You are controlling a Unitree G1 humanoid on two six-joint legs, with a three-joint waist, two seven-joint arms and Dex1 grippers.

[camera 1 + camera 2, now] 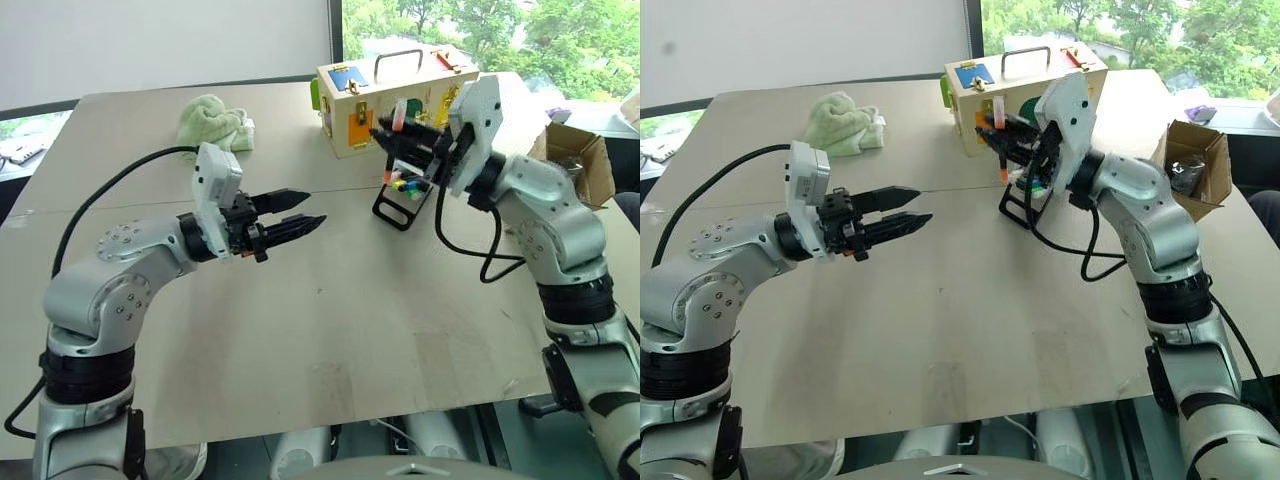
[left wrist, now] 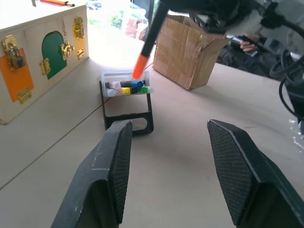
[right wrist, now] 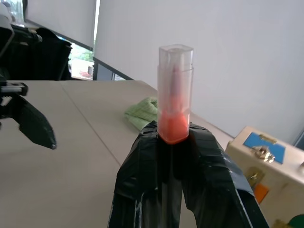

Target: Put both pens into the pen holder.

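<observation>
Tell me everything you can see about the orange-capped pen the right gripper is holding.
The pen has a thin black barrel, an orange end and a clear cap at the other end. The right gripper is shut on it near the clear cap. It hangs steeply tilted, orange end down, just above the pen holder, whose clear top already shows coloured marker ends. Whether the tip touches the holder is unclear. Nothing else touches it.

We can see the pen holder's (image 1: 402, 190) upper half below the right gripper (image 1: 388, 133). The cardboard box's (image 1: 1196, 168) contents are too small for us to identify.
</observation>
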